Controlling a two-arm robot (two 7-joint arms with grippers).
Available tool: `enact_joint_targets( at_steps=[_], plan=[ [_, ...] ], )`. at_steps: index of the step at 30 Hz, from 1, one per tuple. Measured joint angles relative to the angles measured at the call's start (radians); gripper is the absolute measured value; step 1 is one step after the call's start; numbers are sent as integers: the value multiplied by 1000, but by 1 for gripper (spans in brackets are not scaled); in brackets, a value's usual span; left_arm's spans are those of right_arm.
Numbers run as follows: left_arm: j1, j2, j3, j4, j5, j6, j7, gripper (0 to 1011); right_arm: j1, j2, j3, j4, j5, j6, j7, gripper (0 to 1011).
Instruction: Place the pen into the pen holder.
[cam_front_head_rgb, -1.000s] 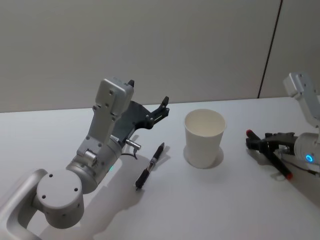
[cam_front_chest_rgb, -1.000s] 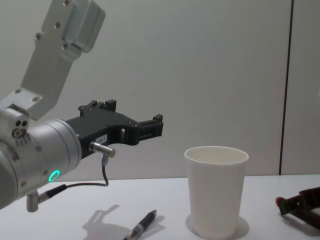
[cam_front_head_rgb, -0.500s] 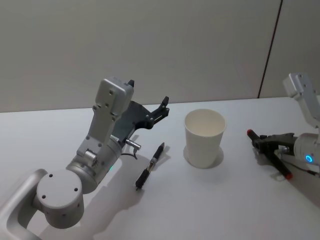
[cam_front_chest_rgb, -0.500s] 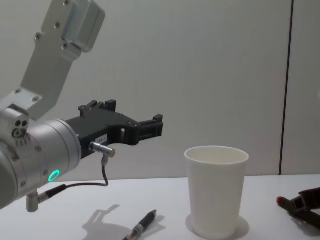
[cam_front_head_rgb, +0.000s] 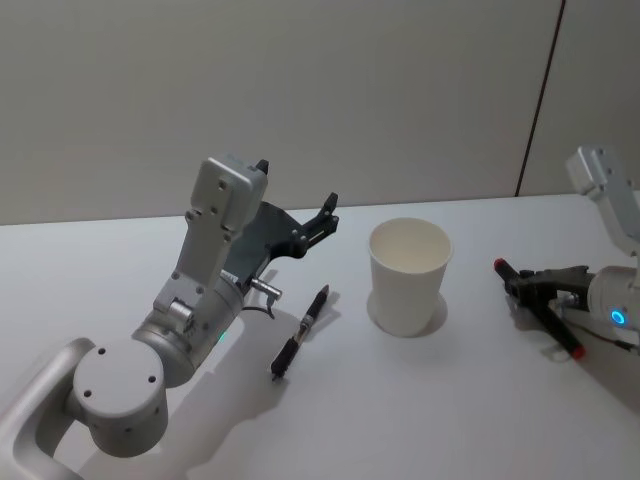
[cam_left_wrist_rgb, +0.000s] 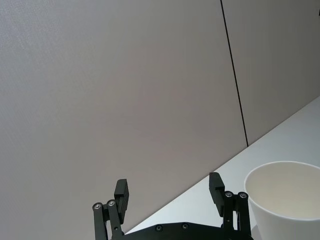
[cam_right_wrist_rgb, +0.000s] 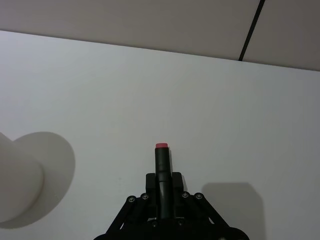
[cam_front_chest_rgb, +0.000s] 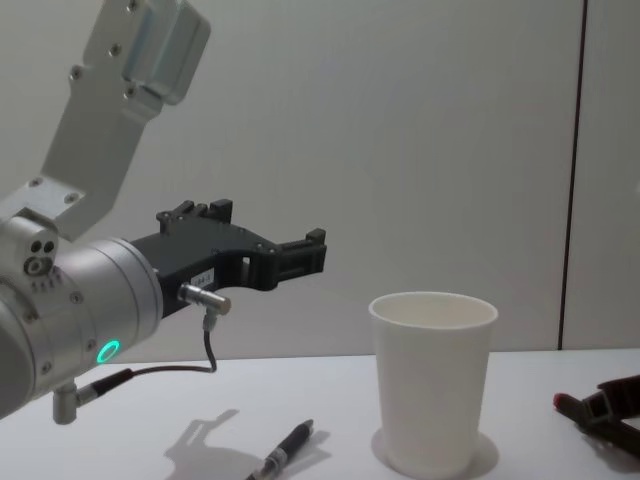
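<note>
The right gripper's (cam_front_head_rgb: 522, 286) fingers (cam_right_wrist_rgb: 150, 184) are closed on a dark pen with a red end (cam_right_wrist_rgb: 162, 160), clamping it partway along its barrel. The red end sticks out in front of the fingers and the rest of the barrel runs back under the gripper. This gripper sits to the right of the pen holder (cam_front_head_rgb: 406, 292), well apart from it and low over the table (cam_front_head_rgb: 430, 410). Whether the held pen touches the table cannot be told. In the chest view its red end shows at about the middle of the pen holder's height.

The left gripper's (cam_front_head_rgb: 296, 184) fingers (cam_left_wrist_rgb: 121, 192) are spread wide with nothing between them. They hang in the air to the left of the pen holder, a little higher than its rim, with their tips pointing toward the wall behind. The left arm runs back from there, away from the pen holder.

The pen holder is a white paper cup. It stands upright on the table with its mouth open, between the two grippers.

A second black pen (cam_front_head_rgb: 301, 332) lies flat on the table just left of the pen holder, apart from it. It lies below and in front of the left gripper, and nothing touches it.
</note>
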Motion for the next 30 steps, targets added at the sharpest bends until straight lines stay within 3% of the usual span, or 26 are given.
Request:
enact_joint_targets(
  at_steps=[13, 30],
  plan=[
    [0, 0, 0, 0, 0, 0, 0, 1001, 4, -1, -1, 0, -6, -9, 1, 172],
    [0, 0, 0, 0, 0, 0, 0, 1001, 29, -15, -9, -48, -52, -120, -20, 172]
  ],
)
